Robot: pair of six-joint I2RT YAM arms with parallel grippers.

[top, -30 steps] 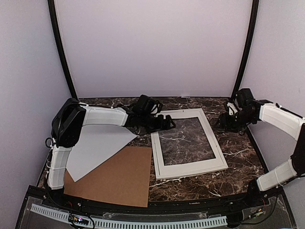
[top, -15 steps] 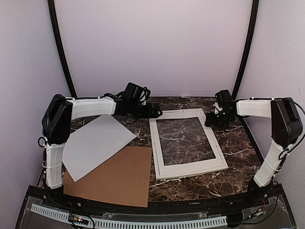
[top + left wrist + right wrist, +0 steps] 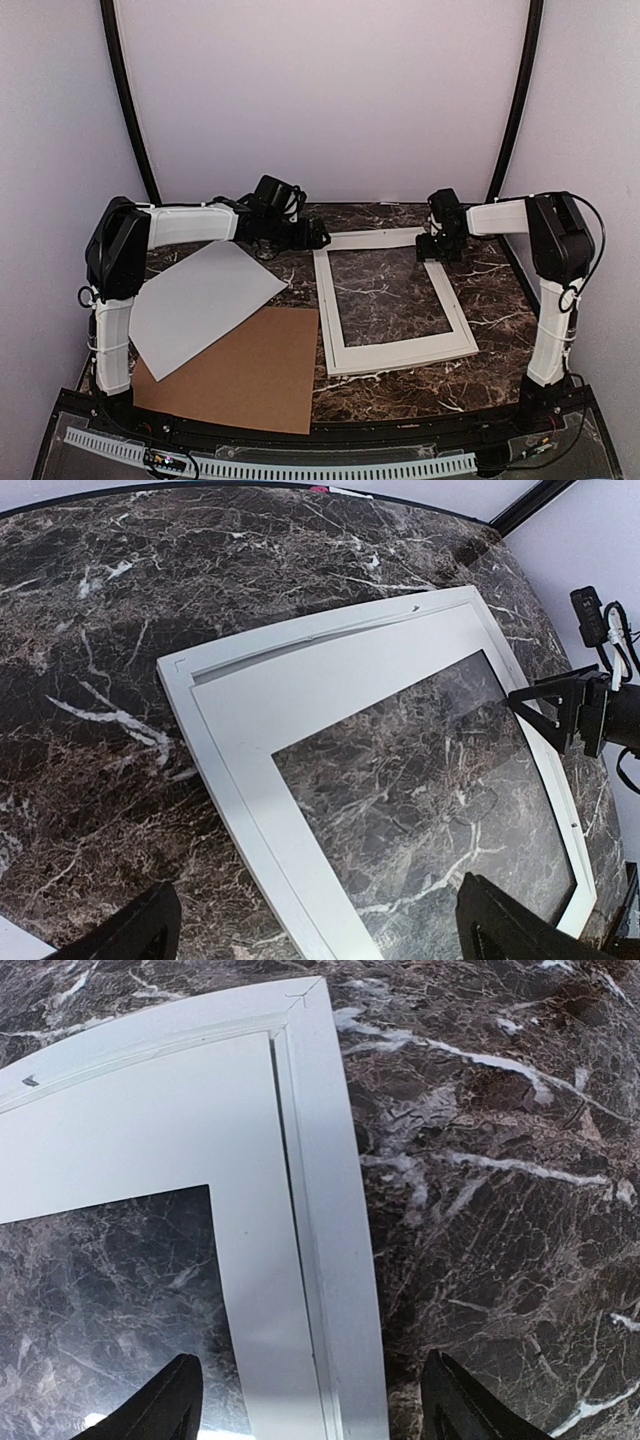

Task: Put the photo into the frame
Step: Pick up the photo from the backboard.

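My right gripper (image 3: pixel 315 1400) hangs wide and empty over the far-right corner of the frame (image 3: pixel 335 1210), left gripper (image 3: pixel 320 930) wide beside its far-left corner; frame flat, right-centre tabletop (image 3: pixel 500 330). Risk: uneven pinches on thin rails skew it or drag the mat (image 3: pixel 130 1130) out.

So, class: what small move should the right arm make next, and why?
Probably lower the right gripper onto the frame's far-right rail: its open fingers hang either side of that rail, and the left gripper hovers open near the far-left corner.
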